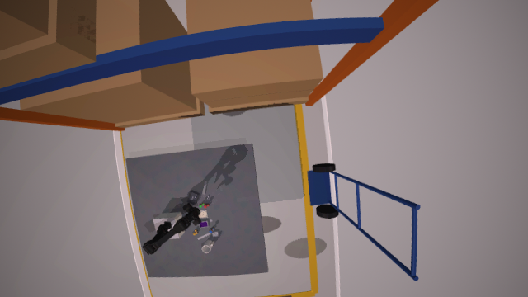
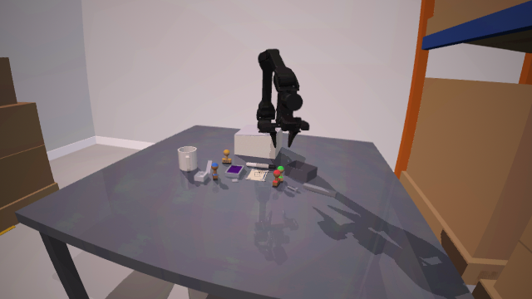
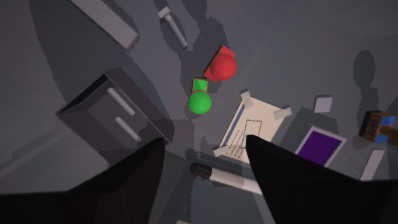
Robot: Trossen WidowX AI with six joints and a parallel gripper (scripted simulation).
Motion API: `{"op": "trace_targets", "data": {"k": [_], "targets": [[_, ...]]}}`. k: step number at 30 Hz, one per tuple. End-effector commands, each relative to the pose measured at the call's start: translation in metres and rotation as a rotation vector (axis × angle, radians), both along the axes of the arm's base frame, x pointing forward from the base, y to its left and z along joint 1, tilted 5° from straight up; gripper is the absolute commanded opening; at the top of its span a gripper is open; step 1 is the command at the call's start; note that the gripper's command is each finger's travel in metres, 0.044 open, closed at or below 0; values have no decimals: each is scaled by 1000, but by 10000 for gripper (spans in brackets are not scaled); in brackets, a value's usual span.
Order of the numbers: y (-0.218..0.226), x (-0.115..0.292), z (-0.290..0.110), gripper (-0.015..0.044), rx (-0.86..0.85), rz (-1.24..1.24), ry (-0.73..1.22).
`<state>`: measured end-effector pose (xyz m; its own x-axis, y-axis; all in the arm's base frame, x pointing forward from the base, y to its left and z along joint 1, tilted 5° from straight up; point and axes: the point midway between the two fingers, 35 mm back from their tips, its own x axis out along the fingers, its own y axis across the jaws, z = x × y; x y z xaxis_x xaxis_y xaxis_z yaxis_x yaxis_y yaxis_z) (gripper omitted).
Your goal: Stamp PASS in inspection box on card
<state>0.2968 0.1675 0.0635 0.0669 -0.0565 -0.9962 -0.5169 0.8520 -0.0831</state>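
My gripper (image 2: 283, 146) (image 3: 205, 142) is open and empty, raised above the bench. The green-knobbed stamp (image 2: 280, 169) (image 3: 200, 102) stands on the bench, clear of the fingers. The red-knobbed stamp (image 2: 277, 173) (image 3: 223, 67) stands close beside it. The taped card (image 2: 251, 178) (image 3: 267, 117) lies beside them; its box outline shows in the wrist view, partly behind a finger, and I cannot tell whether it holds a print. The purple ink pad (image 1: 204, 224) (image 2: 234, 169) (image 3: 319, 146) lies beyond the card. Blue-knobbed (image 2: 214, 165) and orange-knobbed (image 2: 226, 153) stamps stand farther off. The stamps' words are unreadable.
A dark open tray (image 2: 301, 171) sits beside the green and red stamps. A marker (image 2: 259, 165) (image 3: 235, 180) lies behind the card. A white box (image 2: 255, 143) stands at the back, a white mug (image 1: 207, 247) (image 2: 187, 159) at the side. A grey bar (image 2: 320, 190) (image 3: 107, 22) lies near the tray.
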Motion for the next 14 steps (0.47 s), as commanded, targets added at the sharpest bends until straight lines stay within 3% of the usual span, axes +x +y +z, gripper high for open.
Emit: {"op": "trace_targets", "data": {"k": [1,14], "targets": [[0,0,1,254,-2,-7,-2],[0,0,0,254,0,0,0]]}}
